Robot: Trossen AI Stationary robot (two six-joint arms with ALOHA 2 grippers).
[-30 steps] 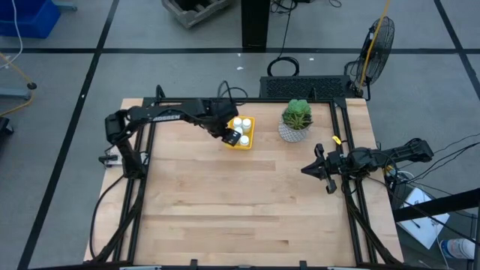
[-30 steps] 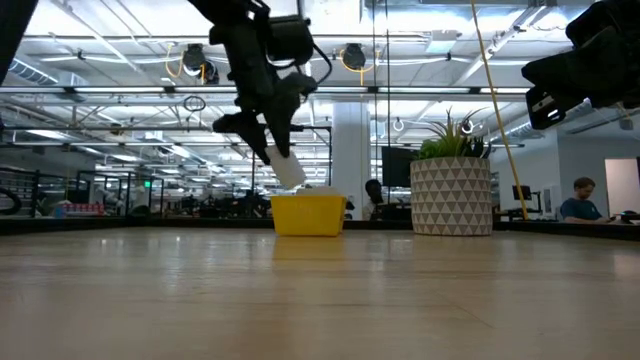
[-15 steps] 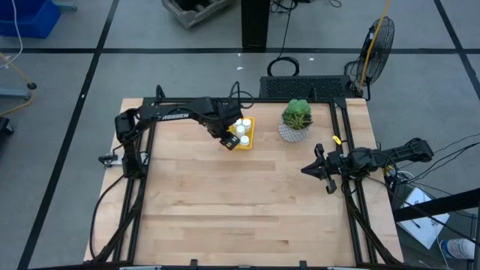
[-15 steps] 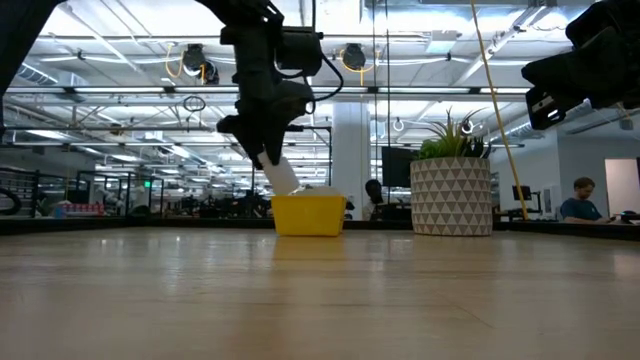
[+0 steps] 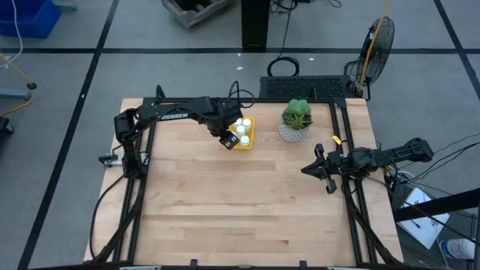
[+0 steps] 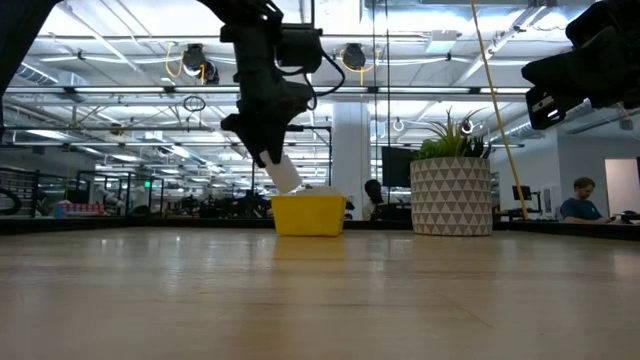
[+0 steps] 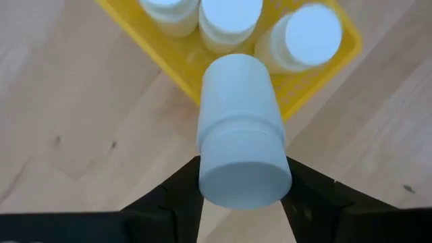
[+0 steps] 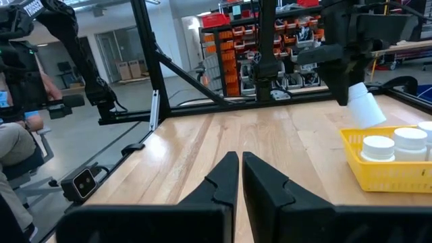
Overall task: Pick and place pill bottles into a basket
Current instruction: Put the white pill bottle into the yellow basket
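Observation:
My left gripper (image 5: 226, 139) is shut on a white pill bottle (image 7: 239, 128) just above the near left corner of the yellow tray (image 5: 248, 142), as the low view (image 6: 283, 172) also shows. Four more white pill bottles (image 7: 233, 17) stand upright in the tray, caps up. The tray rests flat on the table at the far middle. My right gripper (image 5: 319, 171) is shut and empty, off near the table's right edge, well away from the tray. My left gripper pinches the bottle's wider cap end (image 7: 243, 172) between its two fingers (image 7: 179, 185), one on each side. The fingers slant down from the table's left, and the bottle points on along them. The bottle hangs tilted, lifted clear, its free end (image 6: 290, 182) just above the tray's rim.
A white patterned pot with a green plant (image 5: 296, 120) stands right of the tray. Black frame rails (image 5: 142, 172) run along the table's left and right sides. Bare wood (image 5: 240, 202) spreads over the middle and near part of the table.
My left gripper has shifted a little toward the table's left edge with the bottle and turned slightly. The bottle stays held, tilted and clear of the tray.

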